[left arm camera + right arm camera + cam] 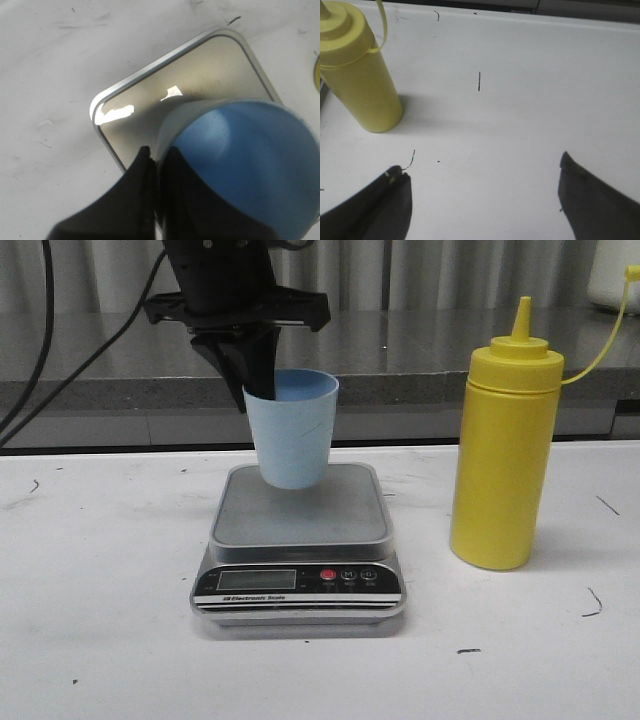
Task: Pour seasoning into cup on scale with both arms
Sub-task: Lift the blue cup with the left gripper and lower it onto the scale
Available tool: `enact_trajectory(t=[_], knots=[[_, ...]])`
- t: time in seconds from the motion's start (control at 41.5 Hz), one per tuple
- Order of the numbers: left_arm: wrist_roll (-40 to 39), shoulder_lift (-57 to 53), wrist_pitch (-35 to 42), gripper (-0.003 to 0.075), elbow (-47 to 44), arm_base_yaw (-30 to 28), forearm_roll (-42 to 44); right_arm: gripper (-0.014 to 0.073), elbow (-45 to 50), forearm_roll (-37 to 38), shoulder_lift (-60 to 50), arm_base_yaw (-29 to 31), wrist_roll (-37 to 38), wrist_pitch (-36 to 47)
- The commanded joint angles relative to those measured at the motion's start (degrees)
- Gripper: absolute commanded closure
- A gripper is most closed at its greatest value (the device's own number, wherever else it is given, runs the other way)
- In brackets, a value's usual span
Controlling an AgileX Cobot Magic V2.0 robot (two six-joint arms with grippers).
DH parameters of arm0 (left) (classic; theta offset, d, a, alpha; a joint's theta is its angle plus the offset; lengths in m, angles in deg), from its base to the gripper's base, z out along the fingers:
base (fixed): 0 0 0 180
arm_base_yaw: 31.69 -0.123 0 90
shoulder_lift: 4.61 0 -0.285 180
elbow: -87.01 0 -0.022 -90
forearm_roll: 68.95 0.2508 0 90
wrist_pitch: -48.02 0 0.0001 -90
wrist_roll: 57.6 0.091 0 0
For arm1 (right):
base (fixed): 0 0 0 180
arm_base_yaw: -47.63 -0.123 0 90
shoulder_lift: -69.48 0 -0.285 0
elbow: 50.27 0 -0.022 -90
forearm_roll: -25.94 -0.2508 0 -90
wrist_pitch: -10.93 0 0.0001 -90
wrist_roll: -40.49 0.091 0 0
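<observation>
The pale blue cup (292, 430) is held over the silver scale's grey platform (300, 520), tilted slightly. My left gripper (248, 360) comes down from above and is shut on the cup's rim, one finger inside and one outside; the left wrist view shows the fingers (145, 170) pinching the cup (245, 160) wall over the scale (150, 100). The yellow seasoning bottle (505, 450) stands upright on the table right of the scale, its tip cover hanging off on its tether. My right gripper (480, 170) is open and empty above bare table, the bottle (357, 75) some way from it.
The white table (100, 590) has small dark marks. A grey ledge (420, 350) runs along the back, with a white object (612, 275) at its far right. Black cables (40, 330) hang at the back left.
</observation>
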State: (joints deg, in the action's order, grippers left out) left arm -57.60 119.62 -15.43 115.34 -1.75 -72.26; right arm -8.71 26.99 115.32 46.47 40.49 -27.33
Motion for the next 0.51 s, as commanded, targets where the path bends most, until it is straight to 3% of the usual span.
enact_trajectory(t=[0.0,0.121,0.338,0.482], knots=[[0.0,-3.1,1.6,0.0739,2.0,0.4,-0.8,-0.0021,-1.4,0.7,0.2,0.4,-0.6,3.7],[0.0,-3.1,1.0,0.0708,2.3,0.4,-1.0,-0.0021,-1.4,0.7,0.2,0.4,-0.6,3.7],[0.0,-3.1,-0.9,0.0435,2.4,0.4,-4.7,-0.0021,-1.4,0.7,0.2,0.4,-0.6,3.7],[0.0,-3.4,-0.8,0.0364,2.4,0.4,-4.9,-0.0021,-1.4,0.7,0.2,0.4,-0.6,3.7]])
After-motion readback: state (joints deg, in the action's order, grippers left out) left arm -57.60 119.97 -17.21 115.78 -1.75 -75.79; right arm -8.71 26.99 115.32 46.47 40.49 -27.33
